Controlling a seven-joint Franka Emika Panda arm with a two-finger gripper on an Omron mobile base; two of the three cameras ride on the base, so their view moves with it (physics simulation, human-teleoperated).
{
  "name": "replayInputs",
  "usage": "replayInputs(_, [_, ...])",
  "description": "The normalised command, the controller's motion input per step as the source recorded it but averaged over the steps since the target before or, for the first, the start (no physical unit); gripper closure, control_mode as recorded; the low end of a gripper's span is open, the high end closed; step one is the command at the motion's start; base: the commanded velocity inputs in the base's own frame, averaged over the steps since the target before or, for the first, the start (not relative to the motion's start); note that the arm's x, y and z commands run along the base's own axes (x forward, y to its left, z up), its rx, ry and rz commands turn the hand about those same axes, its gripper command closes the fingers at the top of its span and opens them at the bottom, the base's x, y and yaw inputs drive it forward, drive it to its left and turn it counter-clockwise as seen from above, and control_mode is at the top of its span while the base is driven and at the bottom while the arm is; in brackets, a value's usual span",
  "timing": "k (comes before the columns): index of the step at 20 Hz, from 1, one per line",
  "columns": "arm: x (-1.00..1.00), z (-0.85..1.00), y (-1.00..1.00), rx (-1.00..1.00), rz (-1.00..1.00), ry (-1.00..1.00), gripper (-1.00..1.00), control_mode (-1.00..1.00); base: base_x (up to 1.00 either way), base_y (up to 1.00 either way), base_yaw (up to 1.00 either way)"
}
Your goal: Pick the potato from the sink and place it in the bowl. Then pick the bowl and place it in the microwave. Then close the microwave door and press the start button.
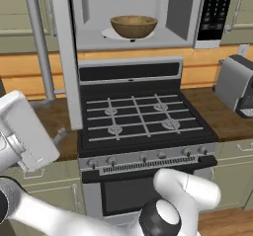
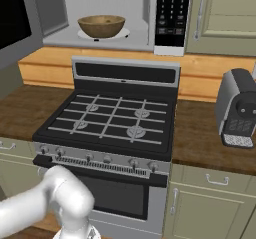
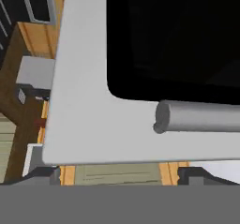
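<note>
Standing door: the microwave door is swung open, its edge toward the left base camera, over the left side of the stove.
Door handling: I judge it stiff and light on its hinge; a push on the flat frame should close it, no grasp needed. The glass looks slippery, so the frame is better.
Door axis: the long side is upright in the base views; in the hand view the frame corner is close before the camera.
Microwave: the microwave is above the stove, cavity open, keypad on its right.
Handle: the bar handle is a long cylinder; it runs along the door edge and its end is near the frame corner.
Bowl: the bowl sits upright on the turntable inside, mouth up. Whether the potato is in it I cannot tell.
Pincer: the fingertips are at the bottom of the hand view, well apart, so the pincer is released and holds nothing.
</note>
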Motion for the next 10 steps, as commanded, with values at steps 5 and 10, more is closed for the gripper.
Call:
replayInputs(5, [0.52, -0.16, -0.01, 0.00, -0.60, 0.00, -1.00, -1.00, 0.00, 0.00, 0.00])
replayInputs(10, [-0.12, 0.03, -0.59, 0.03, -0.46, -0.12, -1.00, -1.00, 0.00, 0.00, 0.00])
